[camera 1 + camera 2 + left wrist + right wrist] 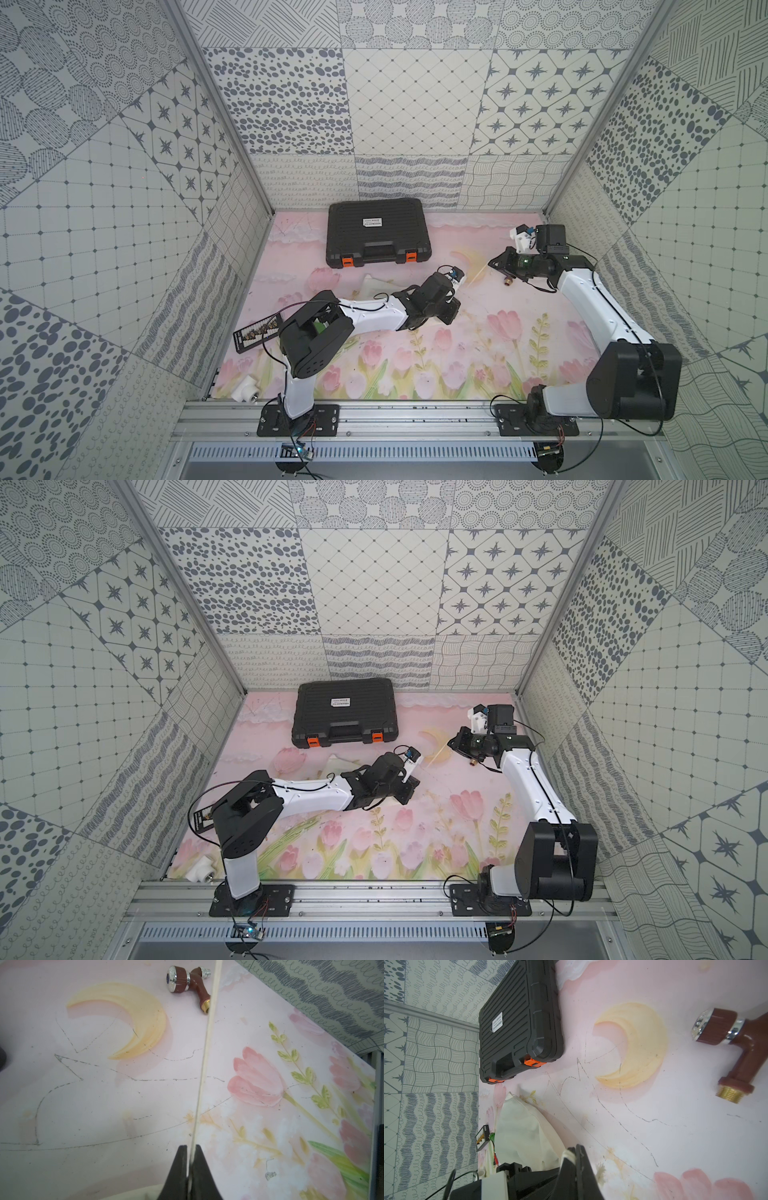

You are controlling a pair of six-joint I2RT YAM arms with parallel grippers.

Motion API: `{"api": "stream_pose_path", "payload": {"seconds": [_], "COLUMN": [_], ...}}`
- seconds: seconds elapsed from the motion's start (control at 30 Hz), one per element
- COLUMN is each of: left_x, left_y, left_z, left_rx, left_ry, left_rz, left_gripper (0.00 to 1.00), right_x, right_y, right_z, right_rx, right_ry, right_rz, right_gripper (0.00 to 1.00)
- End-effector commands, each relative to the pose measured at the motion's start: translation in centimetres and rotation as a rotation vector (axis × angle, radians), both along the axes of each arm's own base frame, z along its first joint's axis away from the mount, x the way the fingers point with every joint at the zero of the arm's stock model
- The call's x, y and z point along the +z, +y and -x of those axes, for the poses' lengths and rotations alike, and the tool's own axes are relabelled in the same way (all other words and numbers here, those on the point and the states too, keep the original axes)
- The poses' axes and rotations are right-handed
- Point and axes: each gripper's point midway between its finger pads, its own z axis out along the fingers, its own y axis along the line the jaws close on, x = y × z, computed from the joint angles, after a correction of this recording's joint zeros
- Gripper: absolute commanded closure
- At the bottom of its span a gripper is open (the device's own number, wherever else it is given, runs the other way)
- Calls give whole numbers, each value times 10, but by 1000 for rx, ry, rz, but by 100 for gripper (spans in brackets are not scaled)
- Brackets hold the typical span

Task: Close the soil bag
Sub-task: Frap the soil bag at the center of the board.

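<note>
Left gripper (191, 1148): closed on the thin cream cord (204, 1053), which is pinched between its two black fingers (178, 1169). It sits near the middle of the surface (469, 374).
Right gripper (574, 1148): closed, with a cream bunch of cord caught at its tips. It is over the far-right part of the surface, close to the tap.
Surface: pink mat printed with tulips and a yellow moon, marked with thin dark scratches.
Black case (378, 235): ribbed, shut, with two orange latches and a white label. It lies flat along the far edge, left of that edge's middle.
Soil bag (525, 1132): cream-white cloth, soft and wrinkled. It lies near the middle of the surface, between the black case and the left arm. In both top views the arm covers most of it, leaving one pale corner (376, 284) showing. Whether its mouth is drawn shut cannot be told.
Black strip (259, 332): flat, with a row of gold bits. It lies by the left edge, partly under the left arm.
Tap (187, 980): brown body, chrome rings, brass thread. It lies on its side toward the far-right corner, just beside the cord's line.
White fitting (245, 388): small plastic piece at the near-left corner.
Cord: straight and taut, running away from the left gripper past the tap.
</note>
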Motion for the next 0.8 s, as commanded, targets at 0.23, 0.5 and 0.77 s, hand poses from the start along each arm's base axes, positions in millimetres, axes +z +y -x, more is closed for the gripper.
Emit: {"api": "stream_pose_path", "payload": {"seconds": [0.23,0.5,0.77], "left_x": [-97,-80,-10], "left_y": [207,181,122], "left_z": [172,134,55], "left_rx": [12,45,42], "left_ry": [735,602,309], "left_rz": [-951,-763,-470], "left_gripper": [87,89,64], "right_x": [216,190,167], "right_y": [-89,-37,26], "right_z": [-86,-59,-17], "right_rx": [-289,-129,49], "right_ry": [-828,-792,-777], "right_rz": [94,18,-5], "right_gripper": [100,100,100]}}
